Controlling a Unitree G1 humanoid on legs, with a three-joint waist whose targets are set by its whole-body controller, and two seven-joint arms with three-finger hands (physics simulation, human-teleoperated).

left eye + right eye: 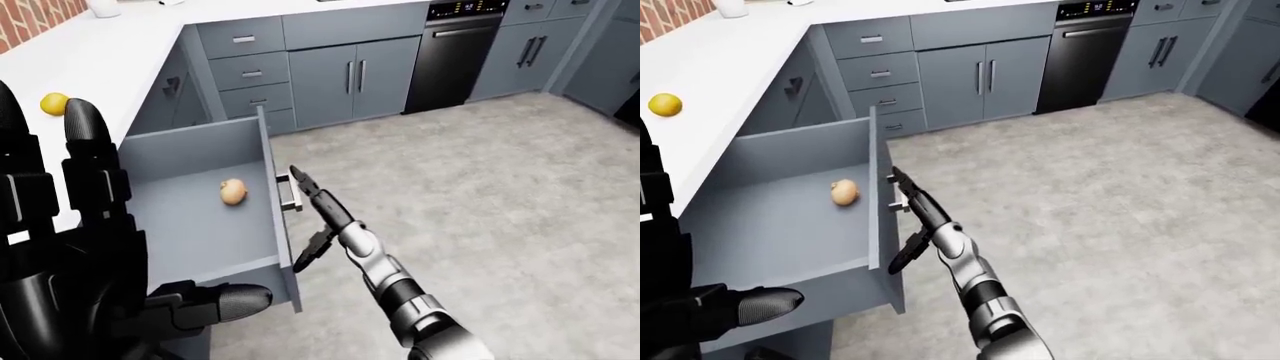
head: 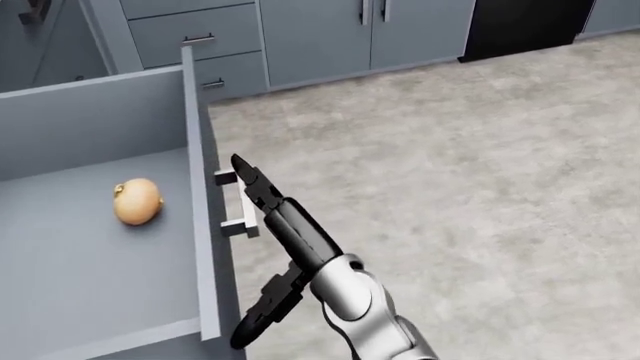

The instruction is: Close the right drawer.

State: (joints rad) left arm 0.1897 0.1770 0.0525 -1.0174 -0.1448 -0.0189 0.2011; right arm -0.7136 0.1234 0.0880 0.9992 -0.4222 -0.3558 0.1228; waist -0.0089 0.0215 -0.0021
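at drawer handle (image 2: 238,204): right hand (image 2: 262,196) fingers extended, touching.

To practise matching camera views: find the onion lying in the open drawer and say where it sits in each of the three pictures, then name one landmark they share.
Left-eye view: onion left of centre, on the drawer floor.
Head view: onion at the left, about mid-height.
Right-eye view: onion left of centre, mid-height.
Shared landmark: the drawer handle, to the onion's right, with the right hand beside it.

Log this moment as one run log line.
drawer: open, onion inside | right hand: open, fingertips at handle | left hand: open, raised, idle | phase: pushing shut
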